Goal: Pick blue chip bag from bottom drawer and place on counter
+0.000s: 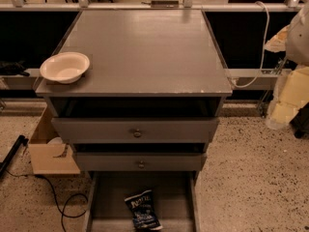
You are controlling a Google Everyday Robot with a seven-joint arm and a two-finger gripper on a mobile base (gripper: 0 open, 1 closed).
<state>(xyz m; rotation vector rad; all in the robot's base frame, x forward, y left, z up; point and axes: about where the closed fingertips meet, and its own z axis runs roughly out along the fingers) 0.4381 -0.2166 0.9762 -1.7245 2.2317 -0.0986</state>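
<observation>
At the bottom of the frame, the bottom drawer (176,195) stands pulled out toward the camera, and the bag (143,210) lies flat on its grey floor. The bag is dark blue with white lettering at its upper end, sits near the drawer's middle and is turned slightly, its lower end pointing right. It is apart from both side walls.

Above it, the middle drawer (106,162) and top drawer (96,128) are each pulled out a little, the top one further. Each has one small knob at its centre.

The surface (145,47) is grey and matte, with pale chips along its front edge near the right corner. A white bowl (64,67) stands upright at its front left corner, its rim reaching the left edge. The bag and the surface are well apart, with two drawers between them.

A cardboard box (48,158) sits on the speckled floor (251,178) left of the cabinet, and a dark cable (63,207) curls in front of it. A white cable (263,42) hangs right of the surface.

The right hand is at the right edge of the frame, and it is open.
</observation>
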